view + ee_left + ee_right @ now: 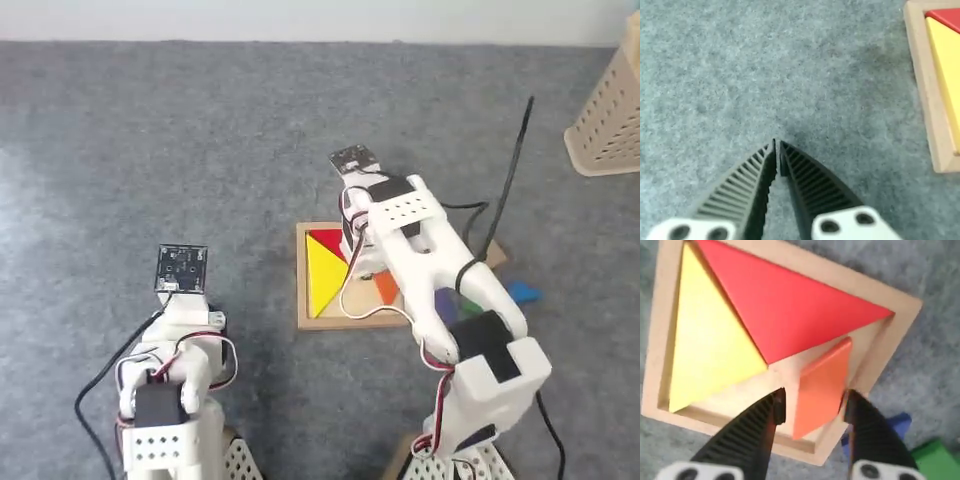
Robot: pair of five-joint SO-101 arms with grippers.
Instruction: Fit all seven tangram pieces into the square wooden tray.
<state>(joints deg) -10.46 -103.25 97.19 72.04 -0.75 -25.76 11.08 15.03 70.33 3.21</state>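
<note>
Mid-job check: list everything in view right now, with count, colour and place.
tray: 1, wood, middle of mat
large triangles: 2, yellow and red, in tray, edges together
orange piece: 1, in tray beside the triangles
blue piece: 1, on mat outside tray
green piece: 1, on mat next to blue
purple piece: 1, partly hidden by an arm
basket: 1, beige, far corner
mat: 1, grey, covers table
left hand: 1, shut, over bare mat beside tray
right hand: 1, open, straddling orange piece

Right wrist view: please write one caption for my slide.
Open right gripper straddles the orange piece in the wooden tray beside the red triangle and yellow triangle.
</note>
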